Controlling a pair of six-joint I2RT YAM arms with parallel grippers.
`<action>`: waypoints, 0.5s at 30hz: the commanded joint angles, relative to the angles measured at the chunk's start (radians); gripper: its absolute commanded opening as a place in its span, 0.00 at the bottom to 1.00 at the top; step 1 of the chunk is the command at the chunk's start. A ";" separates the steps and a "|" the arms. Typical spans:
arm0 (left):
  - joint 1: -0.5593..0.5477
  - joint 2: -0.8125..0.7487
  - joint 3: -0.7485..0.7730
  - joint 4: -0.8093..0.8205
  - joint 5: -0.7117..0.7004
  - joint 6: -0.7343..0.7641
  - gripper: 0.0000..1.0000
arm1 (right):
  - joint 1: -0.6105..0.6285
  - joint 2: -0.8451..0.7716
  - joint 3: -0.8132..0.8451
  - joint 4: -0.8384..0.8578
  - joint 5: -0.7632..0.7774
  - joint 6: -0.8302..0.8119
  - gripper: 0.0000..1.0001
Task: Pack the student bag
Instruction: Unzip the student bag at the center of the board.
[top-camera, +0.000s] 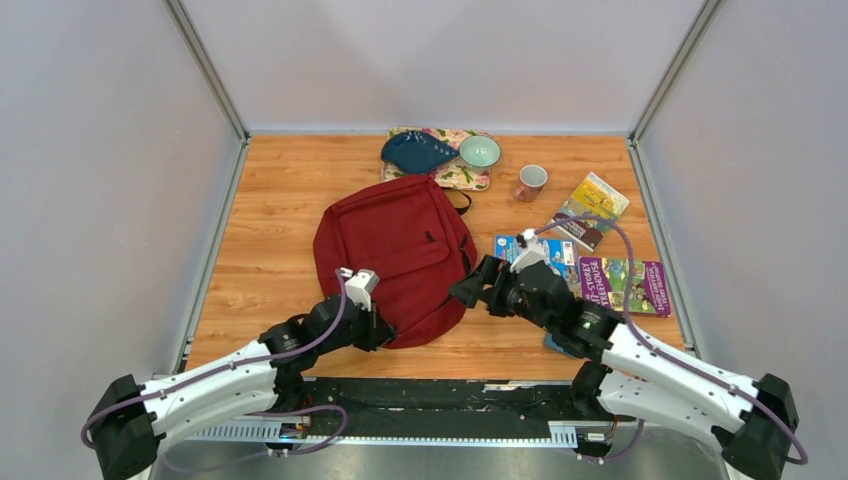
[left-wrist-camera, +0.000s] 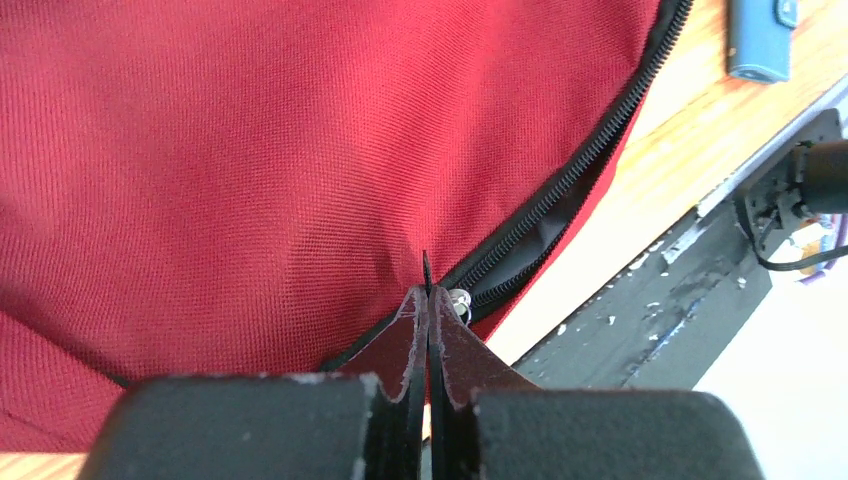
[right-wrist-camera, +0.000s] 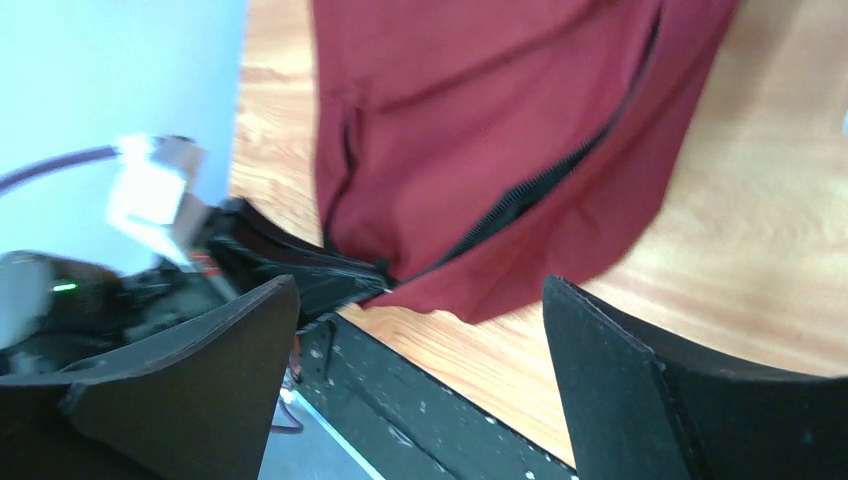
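Arms, two: left arm (top-camera: 215, 375) and right arm (top-camera: 670, 370), each with white moulded link shells, black joint housings and a black base.
Cabling: lilac-purple cable (top-camera: 343, 300) looped along each arm.
Wrist fitting: small white-and-grey box-shaped camera module (top-camera: 362, 285).
Fingers of left gripper (left-wrist-camera: 428, 300): flat, matt black, edges scuffed pale.
Fingers of right gripper (top-camera: 468, 290): broad black wedges, dusty rims.
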 joint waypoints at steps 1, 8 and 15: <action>-0.009 0.047 0.008 0.204 0.067 -0.019 0.00 | -0.001 0.114 -0.057 0.104 -0.102 0.201 0.95; -0.012 0.077 0.055 0.249 0.064 0.016 0.00 | 0.019 0.295 0.092 0.000 -0.200 0.213 0.95; -0.014 0.096 0.120 0.232 0.058 0.076 0.00 | 0.018 0.383 0.178 -0.076 -0.259 0.385 0.95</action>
